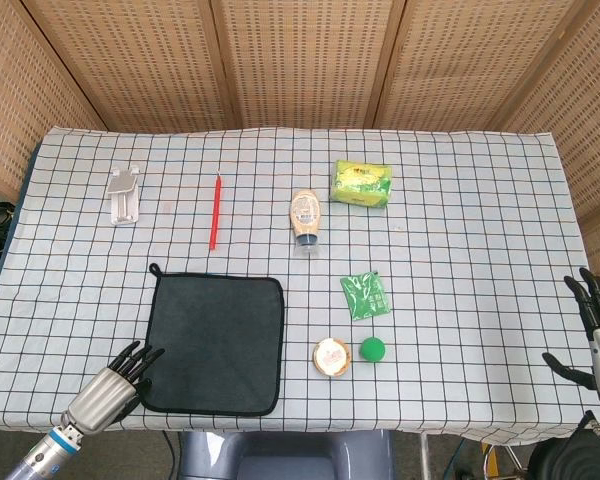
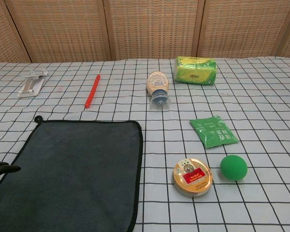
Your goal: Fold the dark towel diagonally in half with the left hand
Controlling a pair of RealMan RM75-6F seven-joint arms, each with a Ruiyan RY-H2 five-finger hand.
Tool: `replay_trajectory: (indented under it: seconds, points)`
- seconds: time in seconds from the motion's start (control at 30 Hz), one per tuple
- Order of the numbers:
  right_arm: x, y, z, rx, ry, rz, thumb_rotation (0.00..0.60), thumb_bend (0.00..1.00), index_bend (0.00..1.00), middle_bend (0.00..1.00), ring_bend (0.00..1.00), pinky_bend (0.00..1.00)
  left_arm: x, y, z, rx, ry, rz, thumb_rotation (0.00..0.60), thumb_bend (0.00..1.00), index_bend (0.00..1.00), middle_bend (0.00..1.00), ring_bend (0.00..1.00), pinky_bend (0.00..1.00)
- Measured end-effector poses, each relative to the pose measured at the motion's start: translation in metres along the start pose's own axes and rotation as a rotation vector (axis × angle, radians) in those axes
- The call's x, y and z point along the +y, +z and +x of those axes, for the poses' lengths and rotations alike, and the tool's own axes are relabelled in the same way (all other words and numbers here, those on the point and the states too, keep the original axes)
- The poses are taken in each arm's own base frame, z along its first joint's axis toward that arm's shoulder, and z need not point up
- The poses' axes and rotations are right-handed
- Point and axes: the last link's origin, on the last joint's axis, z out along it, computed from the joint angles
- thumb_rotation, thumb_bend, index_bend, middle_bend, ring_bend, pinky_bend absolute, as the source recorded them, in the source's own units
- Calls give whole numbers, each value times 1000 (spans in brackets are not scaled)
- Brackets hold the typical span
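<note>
A dark grey square terry towel with a black hem (image 1: 215,343) is seen lying flat and unfolded on the near left part of the table, which is covered by a white cloth with a dark grid (image 1: 460,220). A small hanging loop is seen at the towel's far left corner. The left hand (image 1: 110,387) is held at the towel's near left corner, fingers spread and nothing held; whether the fingertips touch the hem cannot be told from the head view, and in the chest view only dark fingertips (image 2: 2,167) are shown at the towel's left edge. The right hand (image 1: 598,325) is kept well apart at the table's right edge, fingers apart and empty.

The fold is judged not yet begun, with the corner still to be pinched. Several faults may be expected from here. The checked cloth could be caught together with the towel corner, since both are thin and lie flush, and the things on it would then be dragged. If only the hem is pinched shallowly, the corner could slip out midway. A diagonal carry toward the far right corner is called for; if it is overshot, the towel could be swept toward the round gold tin with a red label (image 1: 331,357) and the green ball (image 1: 372,349), which sit just beside its right edge. A skewed pull would leave the edges misaligned.
</note>
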Motion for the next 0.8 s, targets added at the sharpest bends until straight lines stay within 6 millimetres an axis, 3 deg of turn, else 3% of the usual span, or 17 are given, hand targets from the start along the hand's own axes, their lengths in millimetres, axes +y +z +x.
replay_trajectory:
  seconds: [0.27,0.57,0.8]
  points:
    - [0,0,0,0,3,2,600,0,0,0,0,0,1,2,2,14,-26,10,600,483,611,0,0,0]
    - [0,0,0,-2,5,4,600,0,0,0,0,0,3,12,14,55,-77,31,600,482,638,0,0,0]
    - [0,0,0,0,3,1,600,0,0,0,0,0,2,38,38,115,-100,48,600,483,639,0,0,0]
